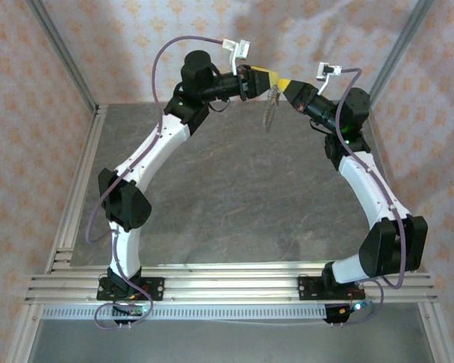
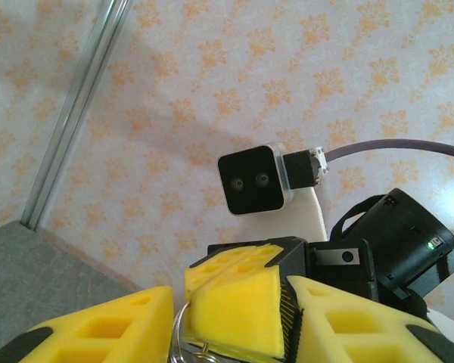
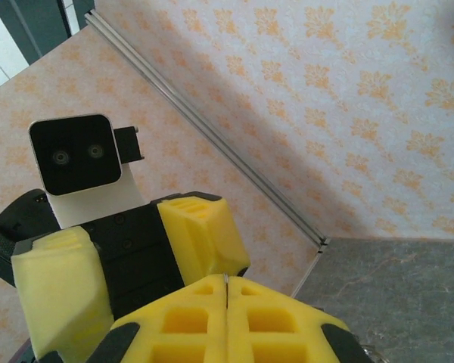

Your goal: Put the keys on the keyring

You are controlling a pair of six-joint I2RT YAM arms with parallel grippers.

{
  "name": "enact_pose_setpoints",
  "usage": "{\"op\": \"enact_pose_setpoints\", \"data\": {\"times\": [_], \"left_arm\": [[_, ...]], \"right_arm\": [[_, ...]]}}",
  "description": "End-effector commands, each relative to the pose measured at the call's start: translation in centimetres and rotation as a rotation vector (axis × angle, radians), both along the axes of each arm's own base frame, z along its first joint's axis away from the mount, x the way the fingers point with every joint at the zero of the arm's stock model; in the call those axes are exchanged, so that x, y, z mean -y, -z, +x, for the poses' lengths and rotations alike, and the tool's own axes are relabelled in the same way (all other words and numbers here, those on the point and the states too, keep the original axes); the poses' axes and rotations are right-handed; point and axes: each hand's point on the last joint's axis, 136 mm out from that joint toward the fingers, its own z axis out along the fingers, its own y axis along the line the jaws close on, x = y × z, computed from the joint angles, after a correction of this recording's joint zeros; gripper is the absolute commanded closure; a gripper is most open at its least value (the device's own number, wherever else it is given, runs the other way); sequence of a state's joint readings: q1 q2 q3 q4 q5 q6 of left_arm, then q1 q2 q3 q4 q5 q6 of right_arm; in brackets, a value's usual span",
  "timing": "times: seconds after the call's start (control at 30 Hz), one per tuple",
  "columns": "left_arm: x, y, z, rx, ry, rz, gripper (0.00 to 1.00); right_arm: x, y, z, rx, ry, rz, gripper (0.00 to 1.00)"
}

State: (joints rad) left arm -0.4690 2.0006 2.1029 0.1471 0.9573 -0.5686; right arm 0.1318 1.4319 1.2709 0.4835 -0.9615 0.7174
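Observation:
Both arms are raised above the far part of the table, and their yellow-padded grippers meet tip to tip. My right gripper (image 1: 284,84) (image 3: 225,286) is shut, with a thin sliver of metal showing between its pads. In the left wrist view the keyring (image 2: 178,325) juts out as a wire loop beside those pads. Its beaded chain (image 1: 270,110) hangs down below the grippers. My left gripper (image 1: 262,76) (image 2: 231,293) is open, its fingers (image 3: 200,231) straddling the right gripper's tips. The keys are hidden.
The grey table (image 1: 234,189) lies far below the grippers. An aluminium frame post (image 1: 64,57) stands at the back left and another post (image 1: 401,45) at the back right. Patterned walls close in the back. The right wrist camera (image 2: 251,180) faces the left one closely.

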Motion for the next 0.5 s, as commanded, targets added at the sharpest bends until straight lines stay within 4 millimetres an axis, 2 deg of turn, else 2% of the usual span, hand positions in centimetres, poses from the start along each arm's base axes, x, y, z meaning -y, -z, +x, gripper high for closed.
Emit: {"op": "enact_pose_setpoints", "data": {"times": [0.0, 0.47], "left_arm": [[-1.4, -3.3, -1.0, 0.062, 0.001, -0.047, 0.57], [-0.2, -1.0, 0.3, -0.005, 0.051, -0.034, 0.56]], "right_arm": [[0.2, -2.3, -1.0, 0.086, 0.003, -0.006, 1.0], [0.2, -2.6, -1.1, 0.091, 0.0, -0.003, 1.0]]}}
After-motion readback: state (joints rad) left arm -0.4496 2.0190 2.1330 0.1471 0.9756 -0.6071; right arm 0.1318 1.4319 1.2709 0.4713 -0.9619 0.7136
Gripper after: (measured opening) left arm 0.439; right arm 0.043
